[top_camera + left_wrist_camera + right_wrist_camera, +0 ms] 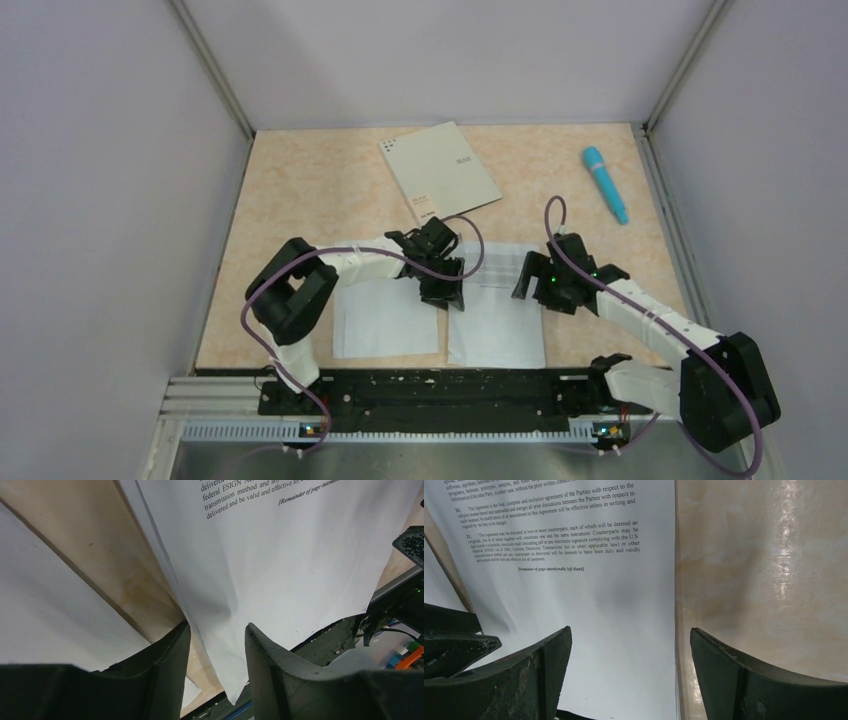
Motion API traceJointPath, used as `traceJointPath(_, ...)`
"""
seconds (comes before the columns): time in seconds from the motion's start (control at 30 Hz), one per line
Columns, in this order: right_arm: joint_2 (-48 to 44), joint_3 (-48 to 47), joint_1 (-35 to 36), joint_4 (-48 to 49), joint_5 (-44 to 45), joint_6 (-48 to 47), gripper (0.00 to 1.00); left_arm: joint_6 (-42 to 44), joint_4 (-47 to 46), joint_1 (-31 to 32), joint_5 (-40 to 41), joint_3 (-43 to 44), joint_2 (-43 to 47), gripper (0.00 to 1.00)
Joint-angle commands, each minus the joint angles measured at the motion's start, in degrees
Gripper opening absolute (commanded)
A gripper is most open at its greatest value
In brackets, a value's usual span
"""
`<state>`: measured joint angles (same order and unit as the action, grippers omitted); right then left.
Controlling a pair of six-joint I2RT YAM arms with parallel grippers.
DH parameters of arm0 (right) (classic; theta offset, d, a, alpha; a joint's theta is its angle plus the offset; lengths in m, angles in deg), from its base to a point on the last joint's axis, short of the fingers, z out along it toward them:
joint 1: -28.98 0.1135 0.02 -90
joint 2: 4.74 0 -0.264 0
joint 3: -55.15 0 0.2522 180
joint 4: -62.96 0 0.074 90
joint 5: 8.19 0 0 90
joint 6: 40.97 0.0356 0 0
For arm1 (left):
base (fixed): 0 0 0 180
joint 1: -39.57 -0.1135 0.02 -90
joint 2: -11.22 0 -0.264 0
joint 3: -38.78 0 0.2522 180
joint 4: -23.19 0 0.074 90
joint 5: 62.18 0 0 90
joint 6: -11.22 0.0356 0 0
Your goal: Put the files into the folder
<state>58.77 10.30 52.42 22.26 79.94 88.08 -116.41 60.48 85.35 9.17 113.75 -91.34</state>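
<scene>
The grey folder [440, 172] lies closed at the back middle of the table, away from both grippers. Two white files lie near the front edge: a blank sheet [385, 320] on the left and a printed sheet [497, 315] on the right. My left gripper [441, 285] is open and low over the printed sheet's left edge; in the left wrist view that edge [300, 555] runs between the fingers [165, 665]. My right gripper [531, 280] is open over the sheet's right edge [599, 605], one finger [549, 665] above paper, the other above bare table.
A blue pen [606, 184] lies at the back right. The printed sheet's near corner hangs over the table's front edge above the black rail [440, 392]. The blank sheet [40, 615] lies left of the left gripper. Grey walls enclose three sides.
</scene>
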Motion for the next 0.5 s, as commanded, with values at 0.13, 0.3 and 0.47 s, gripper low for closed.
traceJointPath(0.13,1.73,-5.76,-5.31,0.41,3.75,-3.45,0.88,-3.3,-2.48,1.47,0.27,4.7,-3.88,0.41)
traceJointPath(0.3,1.73,-10.52,-7.63,-2.03,6.82,-5.94,0.89,-4.51,-2.92,1.76,0.71,8.65,-6.43,0.39)
traceJointPath(0.47,1.4,-14.23,-6.14,-2.33,4.77,-7.13,0.89,-2.66,1.71,0.49,6.16,10.9,-3.2,0.47)
